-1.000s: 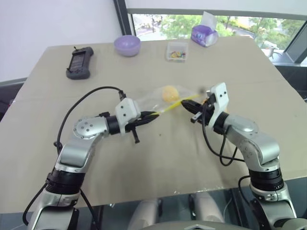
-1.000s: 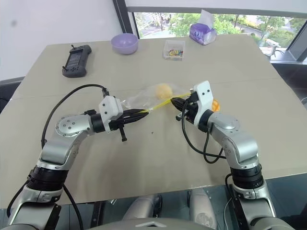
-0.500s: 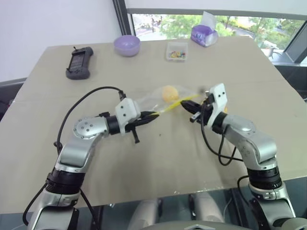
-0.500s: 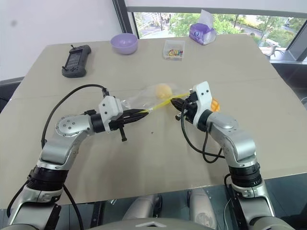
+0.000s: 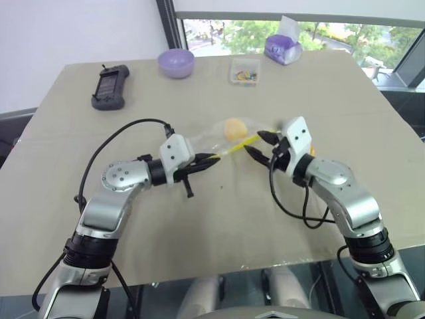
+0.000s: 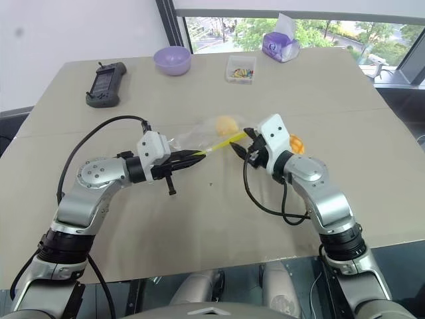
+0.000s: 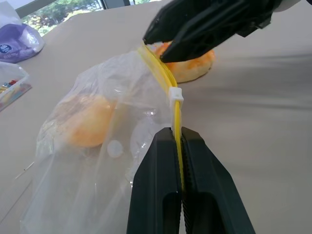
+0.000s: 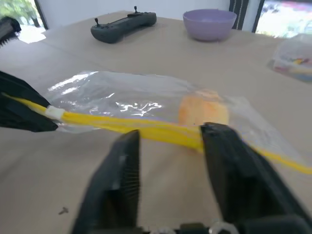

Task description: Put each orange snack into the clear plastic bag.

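Observation:
My left gripper [image 7: 178, 136] is shut on the yellow strip of the clear plastic bag [image 5: 209, 141], which stretches from it toward my right gripper [image 5: 259, 145]. The right gripper stands open, its fingers [image 8: 229, 156] spread on either side of the strip's far end. A pale peach-orange snack [image 5: 234, 128] sits inside the bag [image 7: 92, 146]. The orange bun with the grid top [image 7: 195, 68] lies on the table just behind the right gripper, partly hidden by it, and outside the bag.
A lavender bowl [image 5: 176, 63], a dark handheld controller [image 5: 109, 86], a small clear box of coloured bits [image 5: 244, 71] and a purple tissue pack [image 5: 282, 48] stand along the table's far side. Bare tabletop [image 5: 219, 219] lies in front of both arms.
My right gripper has opened and let go of the bag's yellow strip, and its wrist has rolled. The left gripper and the bag have stayed put.

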{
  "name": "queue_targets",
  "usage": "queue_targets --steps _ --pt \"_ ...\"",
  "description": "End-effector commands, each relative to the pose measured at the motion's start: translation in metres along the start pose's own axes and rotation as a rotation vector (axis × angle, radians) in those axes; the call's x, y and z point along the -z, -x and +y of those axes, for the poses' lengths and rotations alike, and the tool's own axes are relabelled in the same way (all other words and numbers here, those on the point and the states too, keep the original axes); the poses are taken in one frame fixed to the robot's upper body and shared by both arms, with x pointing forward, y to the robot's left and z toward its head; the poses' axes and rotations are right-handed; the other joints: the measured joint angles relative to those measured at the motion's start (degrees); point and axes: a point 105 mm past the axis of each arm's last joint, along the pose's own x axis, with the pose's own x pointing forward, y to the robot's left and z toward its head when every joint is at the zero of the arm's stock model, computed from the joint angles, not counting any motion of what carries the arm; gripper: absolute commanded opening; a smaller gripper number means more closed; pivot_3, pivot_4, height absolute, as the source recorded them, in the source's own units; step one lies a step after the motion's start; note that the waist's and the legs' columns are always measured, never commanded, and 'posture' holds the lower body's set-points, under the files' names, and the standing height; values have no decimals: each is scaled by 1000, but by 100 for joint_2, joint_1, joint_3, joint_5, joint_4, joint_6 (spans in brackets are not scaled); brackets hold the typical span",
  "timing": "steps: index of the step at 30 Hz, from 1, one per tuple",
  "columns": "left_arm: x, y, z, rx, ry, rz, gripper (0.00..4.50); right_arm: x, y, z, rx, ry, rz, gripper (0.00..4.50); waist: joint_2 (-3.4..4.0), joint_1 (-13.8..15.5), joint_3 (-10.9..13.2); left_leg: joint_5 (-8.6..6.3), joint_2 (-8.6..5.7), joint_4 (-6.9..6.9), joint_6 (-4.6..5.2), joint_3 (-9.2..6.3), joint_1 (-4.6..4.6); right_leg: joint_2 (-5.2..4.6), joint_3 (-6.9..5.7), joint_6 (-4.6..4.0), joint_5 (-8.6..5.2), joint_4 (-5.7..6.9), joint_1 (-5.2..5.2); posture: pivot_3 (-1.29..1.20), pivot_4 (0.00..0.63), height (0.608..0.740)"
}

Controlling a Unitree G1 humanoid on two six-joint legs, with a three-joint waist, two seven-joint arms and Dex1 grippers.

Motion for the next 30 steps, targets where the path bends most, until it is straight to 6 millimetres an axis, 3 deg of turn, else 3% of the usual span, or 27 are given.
queue_targets --steps 1,6,22,30 --pt "-10 1 1 -1 -37 -27 0 -21 4 -2 32 205 -71 3394 0 1 0 0 0 0 0 0 0 0 0 0 0 0 0 0 150 740" --pt "-9 0 0 1 -39 -27 0 -25 3 -10 69 346 -72 3394 0 -3 0 0 0 0 0 1 0 1 0 0 0 0 0 0 150 740" --pt "1 4 -2 -2 -35 -26 0 -11 -4 -8 41 455 -21 3394 0 2 0 0 0 0 0 1 0 1 1 0 0 0 0 0 150 740" --pt "10 6 -4 8 -40 -23 0 -14 -9 -8 43 469 -33 3394 0 3 0 0 0 0 0 1 0 1 0 0 0 -1 0 0 150 740"
